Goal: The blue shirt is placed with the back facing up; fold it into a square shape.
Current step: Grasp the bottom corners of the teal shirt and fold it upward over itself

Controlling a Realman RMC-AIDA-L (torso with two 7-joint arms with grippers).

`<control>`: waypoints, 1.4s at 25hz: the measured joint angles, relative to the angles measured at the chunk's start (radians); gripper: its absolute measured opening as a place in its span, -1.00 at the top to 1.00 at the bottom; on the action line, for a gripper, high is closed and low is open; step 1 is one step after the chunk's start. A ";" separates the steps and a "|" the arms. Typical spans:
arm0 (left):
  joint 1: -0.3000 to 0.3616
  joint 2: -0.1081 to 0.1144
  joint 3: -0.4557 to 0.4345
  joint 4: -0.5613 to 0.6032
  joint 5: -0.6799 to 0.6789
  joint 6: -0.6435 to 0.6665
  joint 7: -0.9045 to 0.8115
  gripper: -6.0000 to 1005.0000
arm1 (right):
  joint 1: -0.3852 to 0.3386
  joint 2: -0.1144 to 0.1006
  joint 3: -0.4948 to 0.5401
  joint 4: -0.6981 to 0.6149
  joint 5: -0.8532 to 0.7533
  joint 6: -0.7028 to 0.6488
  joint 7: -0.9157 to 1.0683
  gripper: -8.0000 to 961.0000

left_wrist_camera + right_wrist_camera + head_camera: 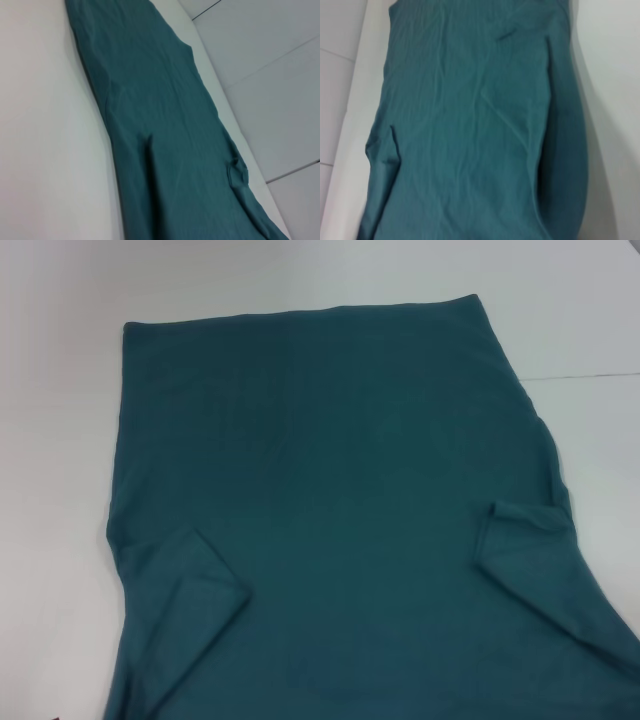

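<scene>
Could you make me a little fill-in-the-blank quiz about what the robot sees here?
1. The blue shirt lies spread on a ____ table.
2. Both sleeves are folded ____ onto the shirt's body.
3. The number of pincers showing in any view is ____.
4. The shirt's fabric carries ____ print.

Missing words: white; inward; zero; no

Plain white worktop [60,440] under even soft light, a thin dark seam line [590,375] running across its far right, pale grey tiled floor [270,90] beyond its edge, dark grout lines
</scene>
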 joint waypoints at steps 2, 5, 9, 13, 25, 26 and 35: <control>-0.013 0.003 -0.001 -0.004 -0.001 0.001 0.000 0.89 | 0.005 0.000 0.014 0.000 0.000 -0.001 0.000 0.85; -0.045 0.009 -0.002 -0.013 -0.004 -0.007 -0.006 0.89 | 0.026 -0.001 0.038 0.000 0.005 0.000 0.001 0.85; -0.103 0.026 -0.002 -0.035 -0.006 -0.017 -0.025 0.89 | 0.075 -0.001 0.061 0.000 0.006 0.002 0.015 0.85; -0.125 0.031 0.004 -0.038 0.000 -0.021 -0.045 0.89 | 0.106 0.006 0.057 0.000 0.003 0.003 0.032 0.85; -0.100 0.042 -0.002 -0.028 0.029 0.001 -0.087 0.70 | 0.114 0.012 0.059 0.000 0.002 0.007 0.026 0.85; -0.097 0.042 -0.002 -0.028 0.032 0.008 -0.088 0.65 | 0.116 0.012 0.059 0.000 0.002 0.007 0.026 0.85; -0.092 0.048 -0.004 0.016 0.132 0.049 -0.145 0.01 | 0.120 0.012 0.062 0.000 0.006 0.007 0.024 0.85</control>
